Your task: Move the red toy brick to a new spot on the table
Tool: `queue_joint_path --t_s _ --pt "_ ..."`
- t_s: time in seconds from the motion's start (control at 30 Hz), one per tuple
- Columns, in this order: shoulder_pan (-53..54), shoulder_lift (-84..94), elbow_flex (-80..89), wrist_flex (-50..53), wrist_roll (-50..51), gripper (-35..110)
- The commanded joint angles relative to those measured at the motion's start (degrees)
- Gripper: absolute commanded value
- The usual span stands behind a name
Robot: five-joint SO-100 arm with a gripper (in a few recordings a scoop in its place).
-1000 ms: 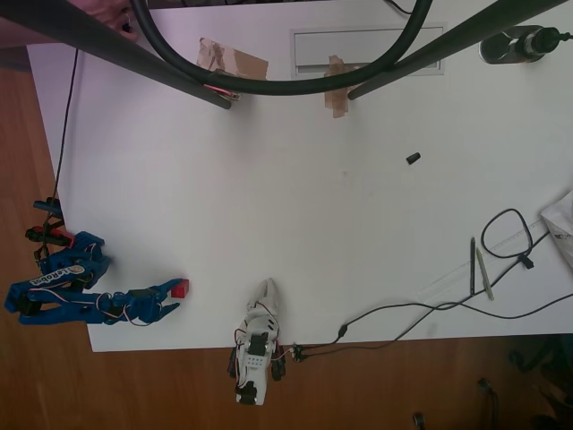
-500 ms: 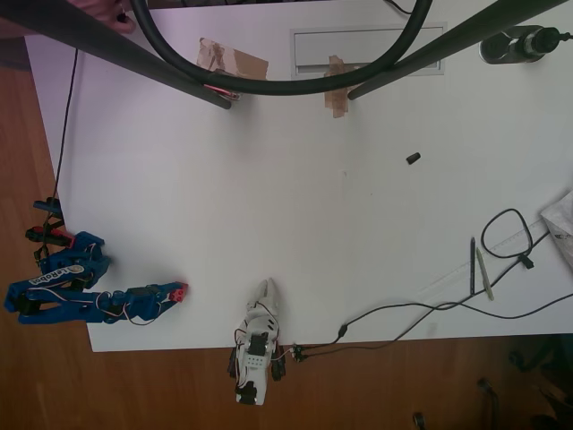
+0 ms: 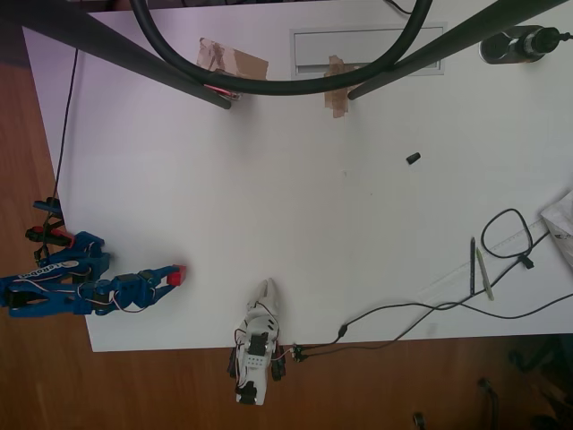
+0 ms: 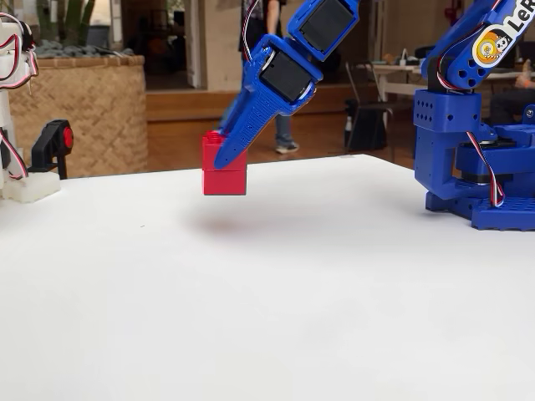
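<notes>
The red toy brick hangs a little above the white table, with a faint shadow under it. My blue gripper is shut on it from above. In the overhead view the brick shows at the tip of the blue gripper, near the table's lower left corner. The blue arm reaches in from the left edge.
A white arm sits at the table's front edge, right of the brick. A small black stub lies at the upper right. Cables and pens lie at the right. Brown tape patches and dark bars cross the top.
The gripper with the red brick has moved slightly up in the overhead view. The brick stays held.
</notes>
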Motion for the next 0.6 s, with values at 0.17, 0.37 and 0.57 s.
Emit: queue_joint_path --t_s 0.17,0.37,0.57 --pt "-4.7 -5.3 -12.7 1.1 3.0 7" --pt "-8.6 -14.2 -19.8 0.8 5.7 6" --pt "-10.6 -27.4 -30.9 -0.2 10.3 5"
